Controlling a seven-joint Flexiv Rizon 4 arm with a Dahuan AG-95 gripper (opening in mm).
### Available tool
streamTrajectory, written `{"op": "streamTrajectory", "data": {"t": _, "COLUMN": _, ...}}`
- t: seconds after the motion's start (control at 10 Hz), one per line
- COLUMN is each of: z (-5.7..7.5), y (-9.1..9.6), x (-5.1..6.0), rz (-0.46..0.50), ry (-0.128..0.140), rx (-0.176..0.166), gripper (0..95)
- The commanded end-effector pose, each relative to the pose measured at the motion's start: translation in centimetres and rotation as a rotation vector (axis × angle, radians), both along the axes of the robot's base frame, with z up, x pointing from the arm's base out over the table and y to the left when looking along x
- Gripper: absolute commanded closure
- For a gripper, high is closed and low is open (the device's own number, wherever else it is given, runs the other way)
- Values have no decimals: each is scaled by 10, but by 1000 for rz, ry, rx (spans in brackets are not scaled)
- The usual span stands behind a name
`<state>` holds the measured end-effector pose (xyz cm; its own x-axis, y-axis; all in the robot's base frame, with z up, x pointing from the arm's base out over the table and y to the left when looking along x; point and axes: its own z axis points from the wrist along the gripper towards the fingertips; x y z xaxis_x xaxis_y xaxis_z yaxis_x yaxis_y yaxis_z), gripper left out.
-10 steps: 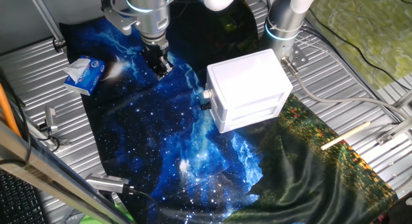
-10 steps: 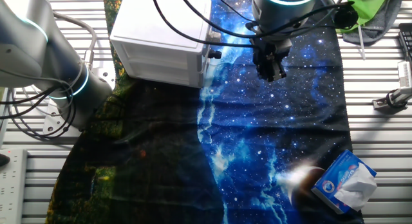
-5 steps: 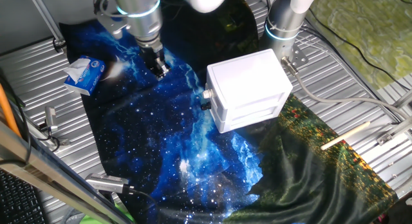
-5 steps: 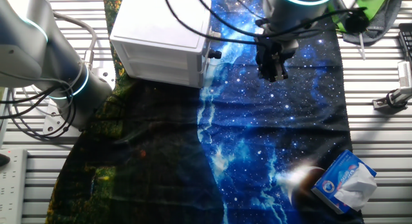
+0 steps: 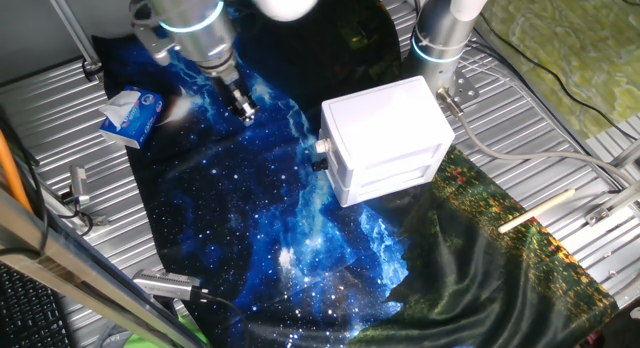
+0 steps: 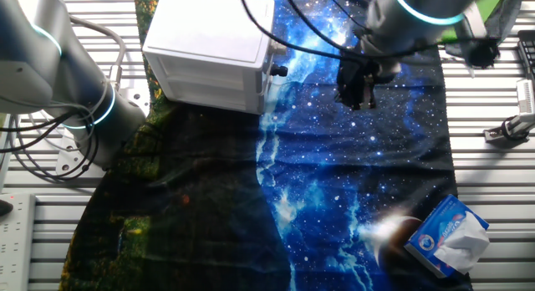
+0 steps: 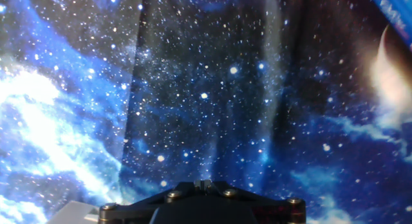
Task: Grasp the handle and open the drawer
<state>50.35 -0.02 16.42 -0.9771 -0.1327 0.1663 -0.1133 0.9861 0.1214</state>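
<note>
The white cabinet [image 5: 385, 138] stands on the star-printed cloth. Its drawer [image 5: 329, 160] faces left in one fixed view, with the handle [image 5: 322, 147], a small knob, sticking out. In the other fixed view the handle [image 6: 282, 71] points right from the drawer front [image 6: 267, 72]. My gripper [image 5: 243, 109] hangs over the cloth well to the left of the handle, apart from it; it also shows in the other fixed view [image 6: 358, 97]. In the hand view the gripper [image 7: 203, 183] has its fingertips together, empty, with only cloth ahead. The handle is out of the hand view.
A blue and white tissue pack [image 5: 130, 115] lies at the cloth's far left edge, also in the other fixed view [image 6: 449, 235]. A second arm's base [image 5: 440, 38] stands behind the cabinet. A wooden stick [image 5: 537, 209] lies at the right. Ribbed metal table surrounds the cloth.
My gripper has stayed about as far from the cabinet and its handle as before. The cabinet and drawer have not moved.
</note>
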Motion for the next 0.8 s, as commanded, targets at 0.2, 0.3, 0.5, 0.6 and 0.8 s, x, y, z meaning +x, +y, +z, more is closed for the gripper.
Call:
{"op": "streamTrajectory", "data": {"t": 0.2, "z": -10, "y": -1, "x": 14, "rz": -33, "ry": 60, "rx": 32, "gripper": 950}}
{"op": "streamTrajectory", "data": {"t": 0.3, "z": -9, "y": -1, "x": 15, "rz": -25, "ry": 59, "rx": 31, "gripper": 950}}
{"op": "streamTrajectory", "data": {"t": 0.5, "z": -10, "y": -1, "x": 17, "rz": -20, "ry": 58, "rx": 35, "gripper": 950}}
{"op": "streamTrajectory", "data": {"t": 0.6, "z": -10, "y": -1, "x": 21, "rz": -26, "ry": 57, "rx": 38, "gripper": 950}}
{"op": "streamTrajectory", "data": {"t": 0.8, "z": -6, "y": -2, "x": 47, "rz": -63, "ry": 78, "rx": 29, "gripper": 950}}
